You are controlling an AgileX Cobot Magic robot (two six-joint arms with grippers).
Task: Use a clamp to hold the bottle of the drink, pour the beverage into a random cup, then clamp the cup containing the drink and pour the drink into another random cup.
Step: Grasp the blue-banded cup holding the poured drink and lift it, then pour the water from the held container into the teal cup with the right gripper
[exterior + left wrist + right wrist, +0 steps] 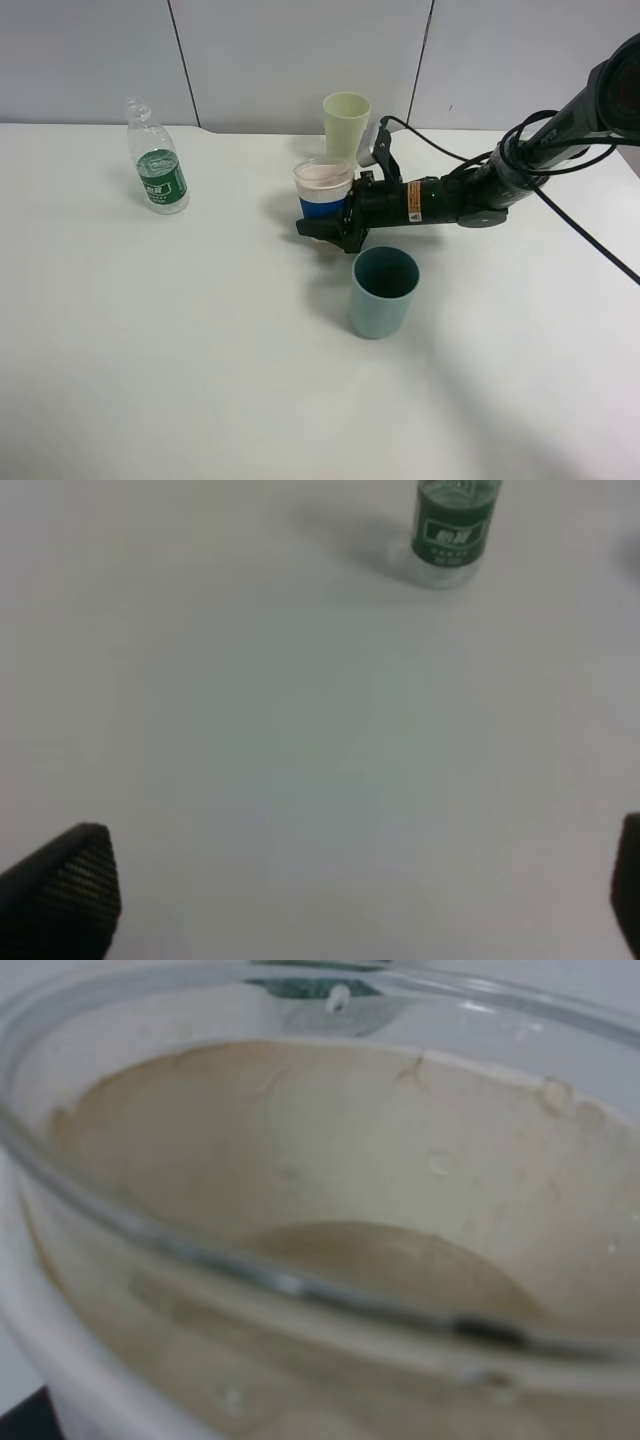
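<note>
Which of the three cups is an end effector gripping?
The clear plastic cup with a blue band, clamped by the right end effector; the pale yellow plastic cup behind and the teal plastic cup in front stand free.

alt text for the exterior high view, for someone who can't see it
The right gripper, reaching in from the right, grips a clear cup with a blue band over a white table. A teal cup stands just in front, a pale green cup behind, and a green-labelled bottle at far left.
</note>
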